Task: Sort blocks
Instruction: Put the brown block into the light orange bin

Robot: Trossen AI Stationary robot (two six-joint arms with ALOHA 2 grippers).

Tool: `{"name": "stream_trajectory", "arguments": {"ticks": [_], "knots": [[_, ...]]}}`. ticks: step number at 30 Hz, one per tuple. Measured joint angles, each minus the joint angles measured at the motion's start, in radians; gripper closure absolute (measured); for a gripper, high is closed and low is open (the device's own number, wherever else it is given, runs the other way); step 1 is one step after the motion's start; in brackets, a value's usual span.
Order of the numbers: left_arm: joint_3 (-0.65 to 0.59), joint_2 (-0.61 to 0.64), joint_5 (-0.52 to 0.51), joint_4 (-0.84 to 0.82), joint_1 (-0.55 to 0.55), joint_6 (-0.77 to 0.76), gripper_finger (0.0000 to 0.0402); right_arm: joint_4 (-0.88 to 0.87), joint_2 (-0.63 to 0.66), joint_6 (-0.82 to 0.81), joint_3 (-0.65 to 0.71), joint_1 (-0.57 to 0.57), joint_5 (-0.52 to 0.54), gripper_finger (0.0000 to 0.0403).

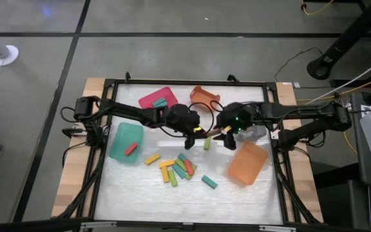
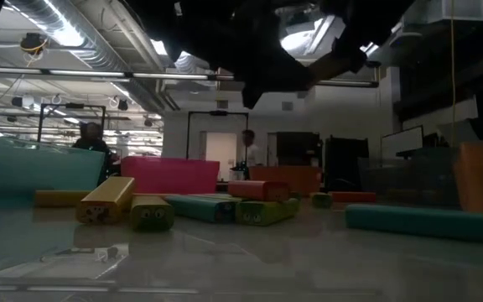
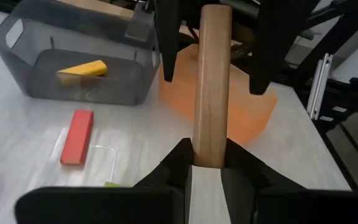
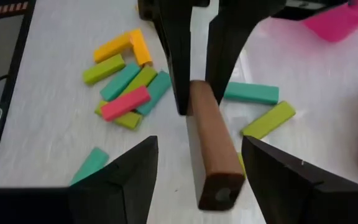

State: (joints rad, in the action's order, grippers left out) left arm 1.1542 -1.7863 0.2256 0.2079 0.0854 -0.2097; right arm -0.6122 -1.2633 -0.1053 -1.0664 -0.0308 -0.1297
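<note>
Left wrist view shows the left gripper [image 3: 209, 163] clamped on one end of a brown block [image 3: 211, 87], whose long axis points straight toward the right gripper [image 4: 194, 171]. That one's fingers [image 4: 124, 180] stand wide on either side of the block's free end, not touching, above the table's [image 1: 237, 200] middle: a handover looks likely.

Both arms meet mid-bench: left end effector [image 1: 190, 138] and right end effector [image 1: 226, 136] near each other. Loose blocks [image 1: 179, 169] clustered below them. Teal bin [image 1: 125, 142] holds 1 red block [image 1: 131, 149]. Orange bin [image 1: 247, 163] right, pink bin [image 1: 158, 98] at the back.
</note>
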Motion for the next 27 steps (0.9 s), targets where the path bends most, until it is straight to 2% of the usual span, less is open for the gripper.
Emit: {"name": "stream_trajectory", "arguments": {"ticks": [5, 9, 14, 15, 21, 27], "knots": [[0.0, 0.0, 0.0, 0.016, -0.002, -0.002, 0.0356, 0.013, 0.0, -0.006, 0.0, 0.001, 0.006, 0.0193], [0.0, 0.0, 0.0, 0.014, -0.008, 0.001, 0.0345, 0.014, 0.0, -0.026, 0.0, -0.002, 0.006, 0.0249], [0.0, 0.0, -0.01, 0.013, -0.018, 0.003, 0.0337, 0.014, 0.0, -0.033, 0.0, -0.001, 0.0, 0.034], [0.0, 0.0, -0.013, 0.012, -0.019, 0.003, 0.0336, 0.013, 0.0, -0.034, 0.0, -0.001, -0.003, 0.0347], [0.0, 0.0, -0.011, 0.012, -0.025, -0.08, 0.0327, 0.014, 0.0, -0.033, 0.0, -0.002, -0.034, 0.0348], [0.0, 0.0, 0.018, 0.002, -0.026, -0.181, 0.0266, -0.008, -0.001, -0.096, 0.0, -0.002, -0.083, 0.0336]]}}
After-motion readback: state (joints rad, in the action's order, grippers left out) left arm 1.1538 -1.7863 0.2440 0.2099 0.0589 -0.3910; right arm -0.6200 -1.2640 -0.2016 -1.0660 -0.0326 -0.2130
